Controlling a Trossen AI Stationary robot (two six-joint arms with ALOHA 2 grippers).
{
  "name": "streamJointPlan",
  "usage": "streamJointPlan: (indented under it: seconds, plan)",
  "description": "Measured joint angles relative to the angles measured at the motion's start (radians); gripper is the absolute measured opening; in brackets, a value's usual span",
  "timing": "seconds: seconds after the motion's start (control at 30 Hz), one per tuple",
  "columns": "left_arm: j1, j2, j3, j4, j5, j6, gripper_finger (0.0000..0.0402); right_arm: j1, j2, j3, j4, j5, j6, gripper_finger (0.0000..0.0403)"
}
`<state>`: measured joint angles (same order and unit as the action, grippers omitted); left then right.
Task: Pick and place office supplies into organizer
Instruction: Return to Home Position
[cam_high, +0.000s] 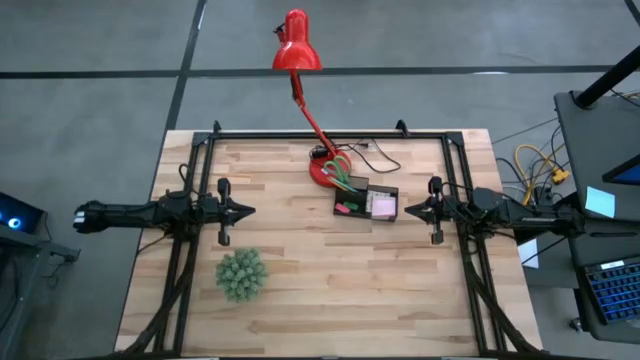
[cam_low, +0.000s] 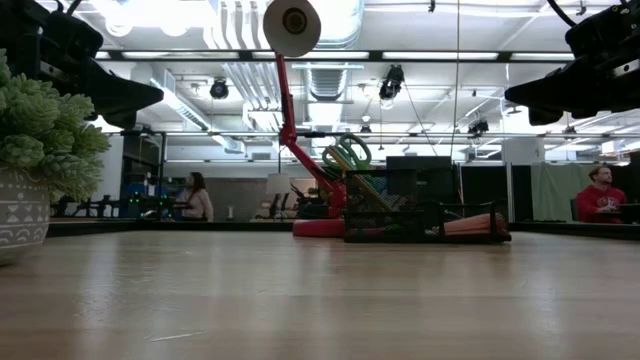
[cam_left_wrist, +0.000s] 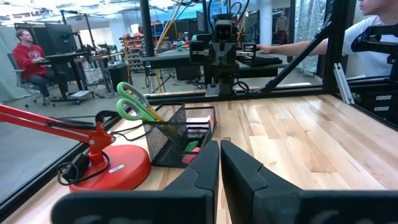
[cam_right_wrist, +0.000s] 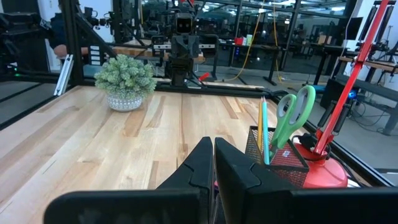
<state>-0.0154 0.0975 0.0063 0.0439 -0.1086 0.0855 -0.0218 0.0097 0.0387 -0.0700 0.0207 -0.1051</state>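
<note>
organizer (cam_high: 384, 190) just beside right gripper (cam_high: 407, 210)

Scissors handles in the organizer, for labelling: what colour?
Green looped scissors handles, clearest in the right wrist view.

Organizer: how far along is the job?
Looks done: scissors, pen and pencil stand in the organizer, and a pink sticky pad lies in it. In hand: nothing; left arm and right arm sit at the table's sides, jaws shut, empty. Left: no loose supplies visible.
</note>
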Motion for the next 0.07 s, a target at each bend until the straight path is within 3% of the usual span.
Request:
streamJointPlan:
  seconds: [0.07]
  plan:
    - [-0.001,0.0,0.0,0.0,0.0,0.0,0.0002,0.0,0.0,0.0,0.0,0.0,0.0,0.0009]
